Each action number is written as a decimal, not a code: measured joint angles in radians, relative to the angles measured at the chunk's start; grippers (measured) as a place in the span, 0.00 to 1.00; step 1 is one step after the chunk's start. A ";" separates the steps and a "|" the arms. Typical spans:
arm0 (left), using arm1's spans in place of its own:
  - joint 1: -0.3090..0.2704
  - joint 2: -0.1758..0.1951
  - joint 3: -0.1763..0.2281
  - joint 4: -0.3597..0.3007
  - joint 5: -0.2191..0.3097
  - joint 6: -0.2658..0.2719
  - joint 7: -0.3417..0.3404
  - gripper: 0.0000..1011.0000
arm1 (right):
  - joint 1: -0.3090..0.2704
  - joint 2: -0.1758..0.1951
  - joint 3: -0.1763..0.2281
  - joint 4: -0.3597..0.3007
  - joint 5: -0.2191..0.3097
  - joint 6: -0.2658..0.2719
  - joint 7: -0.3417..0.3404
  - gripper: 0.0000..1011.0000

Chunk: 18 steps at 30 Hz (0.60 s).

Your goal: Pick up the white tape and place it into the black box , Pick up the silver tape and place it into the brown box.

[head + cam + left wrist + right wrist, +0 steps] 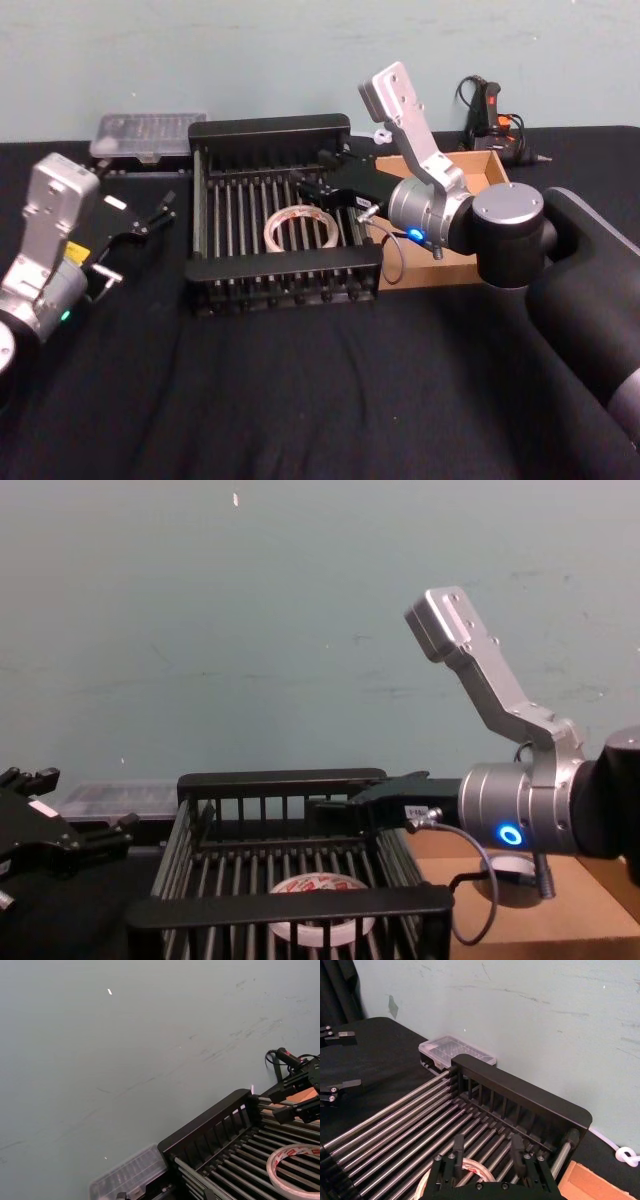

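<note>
Black cloth covers the table under a pale wall. Out left, well apart from everything, the left gripper [135, 232] rests with fingers spread and empty. Just below the right gripper [487, 1152], whose fingers also stand apart, the white tape [300, 227] lies flat in the black box [270, 130]; a light, stiff hoop, probably best pinched across its rim. Chest view alone catches a pale roll, likely the silver tape [513, 867], right of those fingers in the brown box [485, 170].

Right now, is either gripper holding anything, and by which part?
Nothing is held. The right gripper hangs open above the white tape, which lies in the black box. The left gripper sits open beside the box.
</note>
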 joint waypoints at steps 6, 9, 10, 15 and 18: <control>0.000 0.000 0.000 0.000 0.000 0.000 0.000 0.99 | 0.000 0.000 0.000 0.000 0.001 0.000 0.000 0.73; 0.000 0.000 0.000 0.000 0.000 0.000 0.000 0.99 | 0.000 0.001 0.000 -0.001 0.001 -0.001 0.000 0.84; 0.000 0.000 0.000 0.000 0.000 0.000 0.000 0.99 | 0.000 0.001 0.000 -0.001 0.001 -0.001 0.000 0.88; 0.000 0.000 0.000 0.000 0.000 0.000 0.000 0.99 | 0.000 0.001 0.000 -0.001 0.001 -0.001 0.000 0.99; 0.000 0.000 0.000 0.000 0.000 0.000 0.000 0.99 | 0.000 0.001 0.000 -0.001 0.001 -0.001 0.000 0.99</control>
